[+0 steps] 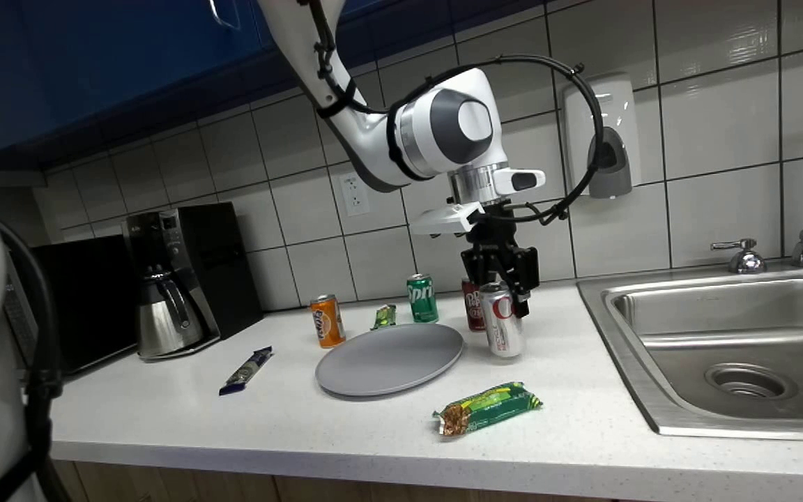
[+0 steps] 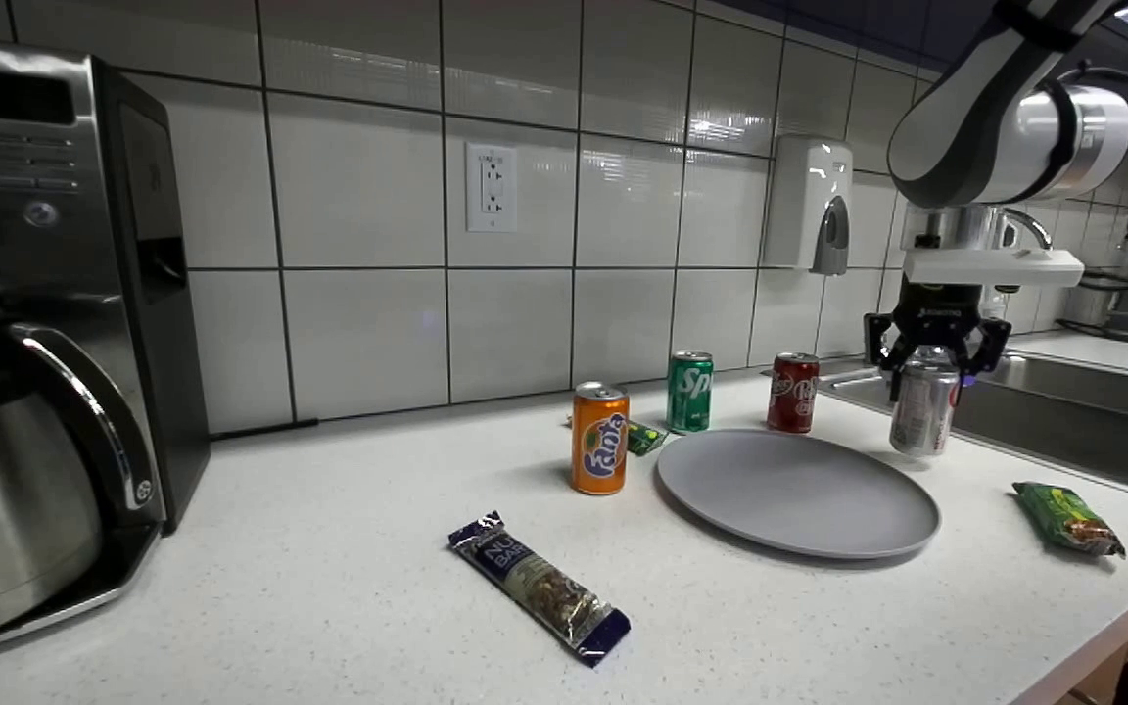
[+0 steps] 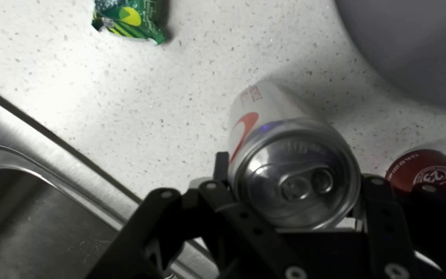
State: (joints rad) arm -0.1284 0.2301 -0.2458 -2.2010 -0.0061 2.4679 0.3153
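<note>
My gripper (image 1: 502, 295) is shut on a silver can (image 1: 502, 326) with red lettering, a finger on each side near its top. In the wrist view the can's lid (image 3: 296, 182) lies between the black fingers, which press against its sides. The can tilts slightly in an exterior view (image 2: 923, 421) and its base seems just off the counter; contact is hard to tell. A dark red can (image 2: 793, 394) stands close by, and in the wrist view this red can (image 3: 428, 170) is beside the right finger. A grey plate (image 1: 387, 359) lies near the held can.
An orange can (image 2: 599, 441), a green can (image 2: 689, 392) and a small green packet (image 1: 385, 317) stand or lie behind the plate. A larger green packet (image 1: 488, 408) lies near the front edge. A nut bar (image 2: 540, 587), coffee maker (image 2: 55, 225) and steel sink (image 1: 633, 362) flank the area.
</note>
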